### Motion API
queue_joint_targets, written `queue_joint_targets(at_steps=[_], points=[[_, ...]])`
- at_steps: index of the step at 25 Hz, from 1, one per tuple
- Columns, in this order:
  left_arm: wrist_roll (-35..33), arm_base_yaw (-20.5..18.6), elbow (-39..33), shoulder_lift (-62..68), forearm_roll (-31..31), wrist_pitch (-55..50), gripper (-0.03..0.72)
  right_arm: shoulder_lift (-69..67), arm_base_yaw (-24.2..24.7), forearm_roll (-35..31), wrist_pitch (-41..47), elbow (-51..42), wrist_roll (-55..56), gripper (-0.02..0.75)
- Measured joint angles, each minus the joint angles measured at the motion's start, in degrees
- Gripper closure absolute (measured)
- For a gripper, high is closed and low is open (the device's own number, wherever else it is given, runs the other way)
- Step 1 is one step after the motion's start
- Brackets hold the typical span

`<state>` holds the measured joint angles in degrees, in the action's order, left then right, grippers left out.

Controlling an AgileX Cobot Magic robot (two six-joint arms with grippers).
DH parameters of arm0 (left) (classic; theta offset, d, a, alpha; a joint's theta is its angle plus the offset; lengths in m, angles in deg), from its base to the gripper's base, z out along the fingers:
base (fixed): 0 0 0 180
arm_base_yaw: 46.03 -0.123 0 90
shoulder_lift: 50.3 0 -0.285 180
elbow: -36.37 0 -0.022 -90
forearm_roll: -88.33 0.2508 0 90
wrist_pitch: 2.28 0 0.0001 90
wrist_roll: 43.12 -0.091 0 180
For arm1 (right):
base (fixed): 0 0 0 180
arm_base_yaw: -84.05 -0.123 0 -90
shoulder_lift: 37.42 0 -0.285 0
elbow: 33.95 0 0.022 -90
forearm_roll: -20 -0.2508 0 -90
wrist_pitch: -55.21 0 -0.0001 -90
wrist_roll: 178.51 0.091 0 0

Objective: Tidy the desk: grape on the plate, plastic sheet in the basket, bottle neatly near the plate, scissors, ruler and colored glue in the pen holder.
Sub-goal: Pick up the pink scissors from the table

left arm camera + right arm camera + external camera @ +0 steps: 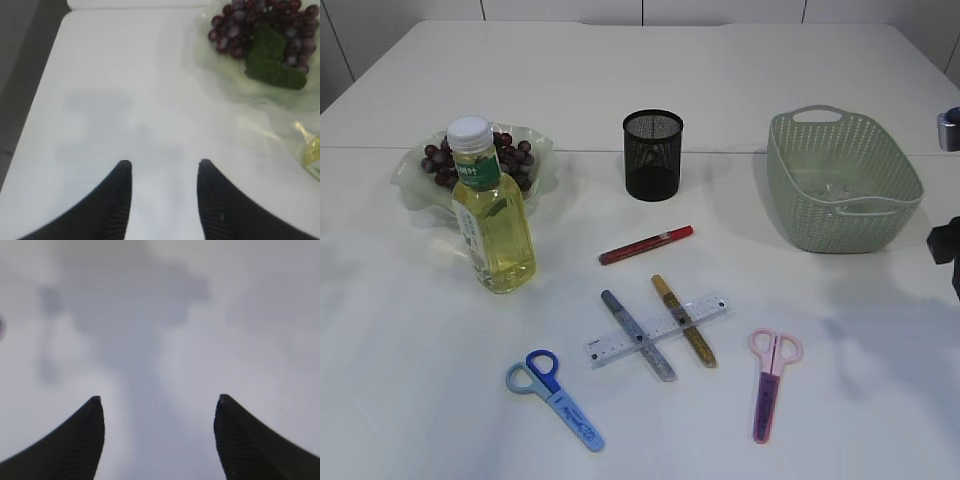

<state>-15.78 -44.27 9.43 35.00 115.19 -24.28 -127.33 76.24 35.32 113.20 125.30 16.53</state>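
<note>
Dark grapes (478, 160) lie on the pale green plate (415, 190) at the left, and a bottle (492, 215) of yellow liquid stands upright just in front of it. The black mesh pen holder (653, 155) stands mid-table. The plastic sheet (825, 188) lies inside the green basket (842, 180). A red glue pen (646, 245), silver glue (638, 335) and gold glue (684, 320) lie with the clear ruler (658, 330) across the latter two. Blue scissors (555, 398) and pink scissors (770, 383) lie in front. My left gripper (165, 165) is open and empty over bare table, left of the grapes (260, 30). My right gripper (157, 401) is open over bare table.
Part of my right arm (946, 245) shows at the right edge of the exterior view, beside the basket. The table's left edge (45, 75) runs close to my left gripper. A sliver of the bottle (312, 150) shows at the right of the left wrist view.
</note>
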Motion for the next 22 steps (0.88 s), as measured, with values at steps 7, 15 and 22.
queue_joint_targets(at_steps=[7,15,22], points=[[-20.1,0.0,0.0,-1.8,-23.2,-15.2,0.230,0.0,-0.5,-7.3,2.4,0.0,-6.6,0.213],[-36.4,0.0,0.0,-2.0,-38.8,-30.2,0.223,0.0,-8.4,-13.2,3.0,0.0,-8.4,0.239],[-37.6,0.0,0.0,-2.0,-43.6,-31.8,0.223,0.0,-12.7,-14.9,2.8,0.0,-8.2,0.240]])
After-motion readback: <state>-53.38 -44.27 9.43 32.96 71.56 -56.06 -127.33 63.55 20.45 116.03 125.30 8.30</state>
